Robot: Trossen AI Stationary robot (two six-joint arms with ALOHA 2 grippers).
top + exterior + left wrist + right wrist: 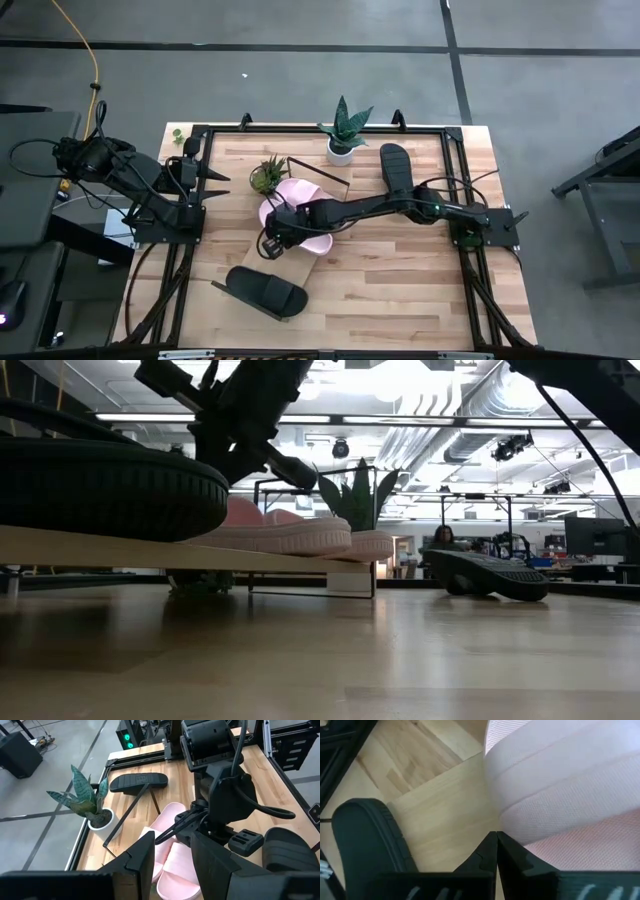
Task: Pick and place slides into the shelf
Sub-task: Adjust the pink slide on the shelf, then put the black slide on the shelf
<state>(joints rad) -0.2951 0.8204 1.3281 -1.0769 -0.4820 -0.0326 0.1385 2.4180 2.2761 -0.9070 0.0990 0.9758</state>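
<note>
My right gripper [272,243] hangs low over the long pale-wood shelf board [300,268], fingers pressed tight together and pinching nothing, tips right at the edge of the nearer pale pink wide-strap slide [312,243]. That one lies on the board, touching its partner, the second pale pink slide [290,193], so I judge the pink pair placed. One black open-toe slide [265,289] sits on the near end of the same board, third home by my reckoning. The last black slide [395,166] lies sole-up on the bare wooden tabletop [400,290], near the small potted spiky plant in its white pot [343,130] and well apart from the board; that one is left to fetch. My left gripper [172,862] waits back at the table's left edge, fingers spread, holding nothing.
</note>
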